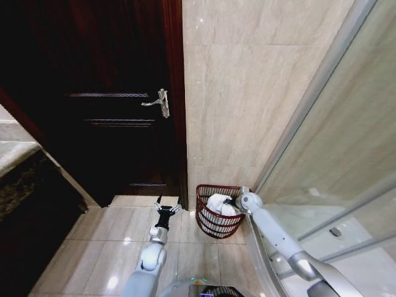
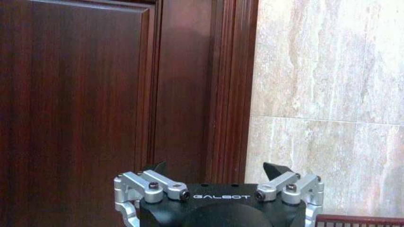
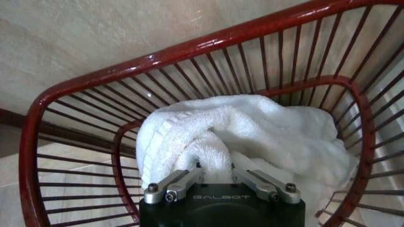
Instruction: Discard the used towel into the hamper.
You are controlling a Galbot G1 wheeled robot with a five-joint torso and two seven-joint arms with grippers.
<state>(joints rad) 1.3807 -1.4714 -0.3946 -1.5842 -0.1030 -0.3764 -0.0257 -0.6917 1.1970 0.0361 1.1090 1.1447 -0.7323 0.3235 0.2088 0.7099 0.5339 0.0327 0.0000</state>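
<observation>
The hamper (image 1: 218,216) is a dark red wire basket. It sits on the tiled floor (image 1: 105,247), close to the marble wall (image 1: 247,93) and beside the glass shower panel (image 1: 346,154). A white towel (image 3: 252,132) lies bunched up inside it. The right tool (image 3: 216,163) reaches down over the rim into the hamper, and its fingers are clenched on a fold of the towel. The left tool (image 2: 220,166) hangs low over the floor near the dark wooden door (image 1: 105,93), just beside the hamper. Its fingers are spread wide, with nothing between them.
</observation>
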